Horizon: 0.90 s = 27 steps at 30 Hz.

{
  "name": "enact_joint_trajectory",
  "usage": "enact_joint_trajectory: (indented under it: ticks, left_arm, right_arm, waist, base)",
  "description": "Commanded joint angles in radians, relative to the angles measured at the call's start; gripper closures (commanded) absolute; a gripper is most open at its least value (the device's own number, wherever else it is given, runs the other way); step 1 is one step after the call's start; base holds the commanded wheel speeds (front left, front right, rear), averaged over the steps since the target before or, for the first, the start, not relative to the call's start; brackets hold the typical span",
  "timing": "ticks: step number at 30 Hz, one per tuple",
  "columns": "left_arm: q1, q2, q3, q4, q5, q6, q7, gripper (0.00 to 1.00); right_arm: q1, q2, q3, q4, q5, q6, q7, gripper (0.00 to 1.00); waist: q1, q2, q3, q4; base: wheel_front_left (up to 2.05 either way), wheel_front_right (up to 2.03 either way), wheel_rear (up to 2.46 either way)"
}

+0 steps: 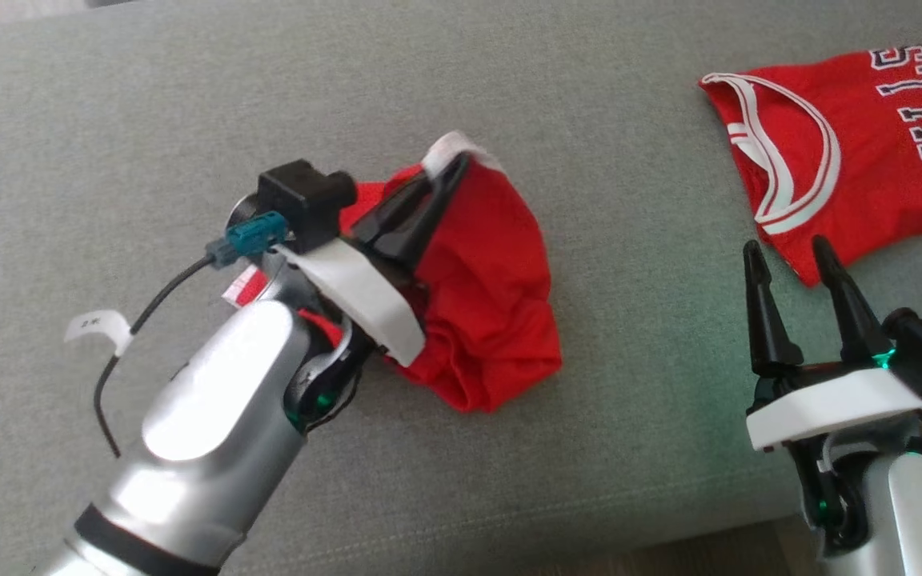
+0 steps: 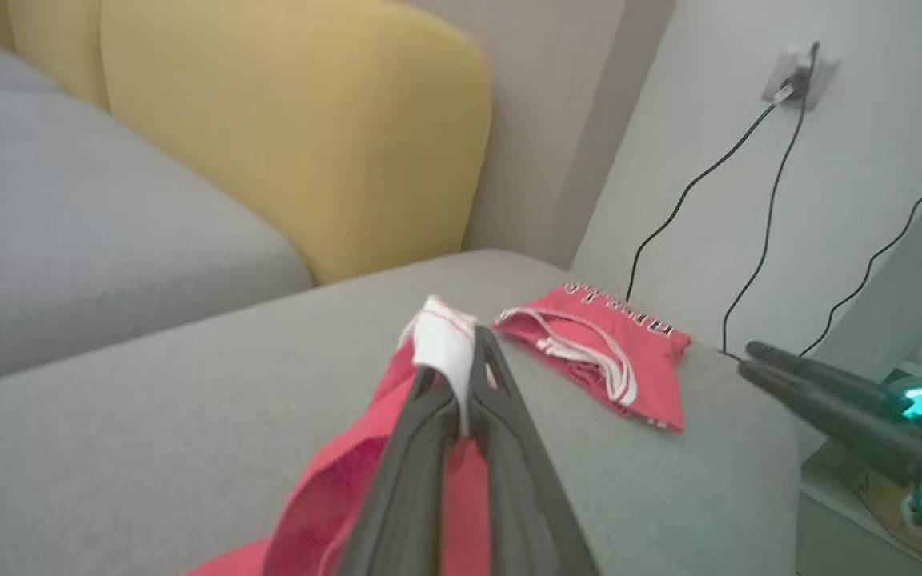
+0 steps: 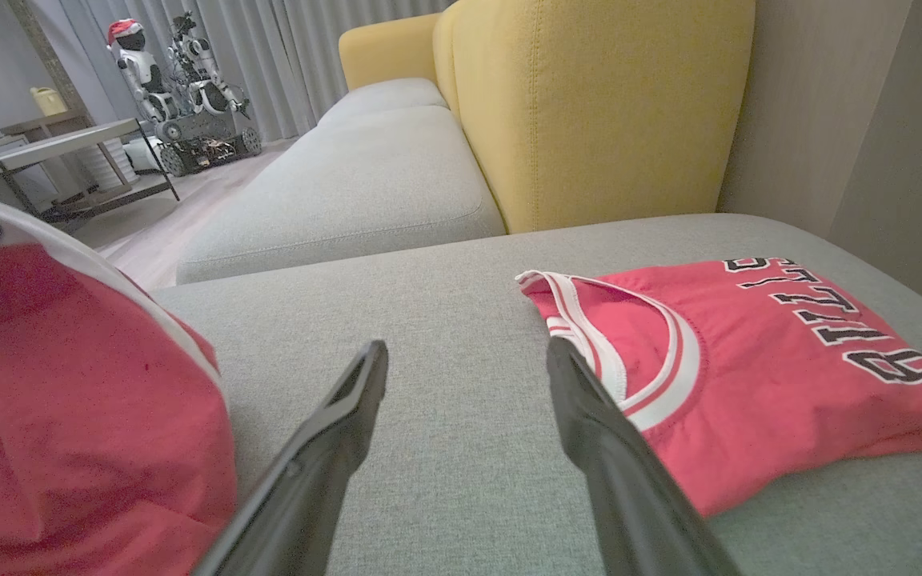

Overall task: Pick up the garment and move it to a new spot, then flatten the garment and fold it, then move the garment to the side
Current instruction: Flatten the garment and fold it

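Grey cushion (image 1: 109,120) lies open toward nine o'clock; left gripper (image 1: 454,170) clenches the white hem (image 1: 446,149) of the red garment (image 1: 493,304), right gripper (image 1: 784,244) gapes, released, near the jersey (image 1: 869,152) at two o'clock.

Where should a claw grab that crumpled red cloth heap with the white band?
The white band at the far top of the crumpled red fabric garment: it stands up as a thin ridge, easy to pinch. Come from the near left, as the left gripper, shut on it, does.
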Motion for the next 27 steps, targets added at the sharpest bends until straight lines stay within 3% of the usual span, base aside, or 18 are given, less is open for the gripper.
enact_joint_trajectory:
  ticks: [1,7,14,18,22,27]
  left_arm:
    - [-0.039,0.029,0.031,-0.066,0.010,0.003,-0.005,1.00]
    - [0.030,0.127,0.060,-0.302,0.034,0.083,0.053,1.00]
    - [0.244,0.348,0.207,-0.494,0.013,0.252,0.151,1.00]
    - [0.390,0.417,0.299,-0.512,-0.046,0.331,0.164,1.00]
    - [0.476,0.407,0.359,-0.431,-0.121,0.343,0.118,1.00]
    - [0.473,0.353,0.377,-0.239,-0.170,0.294,0.032,1.00]
  right_arm:
    - [-0.005,-0.004,0.016,-0.034,0.009,-0.001,-0.001,0.00]
    - [0.013,-0.004,-0.001,-0.042,0.009,-0.001,0.006,0.00]
    - [0.020,-0.004,-0.010,-0.047,0.013,-0.001,0.012,0.00]
    - [0.020,-0.004,-0.012,-0.049,0.014,-0.001,0.014,0.00]
    - [0.017,-0.004,-0.007,-0.047,0.017,-0.001,0.018,0.00]
    - [0.006,-0.004,0.000,-0.045,0.015,-0.001,0.024,0.00]
  waist:
    - [0.0000,0.0000,-0.008,0.010]
    - [0.0000,0.0000,-0.018,0.049]
    - [0.0000,0.0000,-0.025,0.082]
    - [0.0000,0.0000,-0.024,0.093]
    - [0.0000,0.0000,-0.019,0.098]
    - [0.0000,0.0000,-0.016,0.096]
  base:
    - [0.00,0.00,0.00]
    - [0.00,0.00,0.00]
    - [0.00,0.00,0.00]
    - [0.00,0.00,0.00]
    - [0.00,0.00,0.00]
    - [0.00,0.00,0.00]
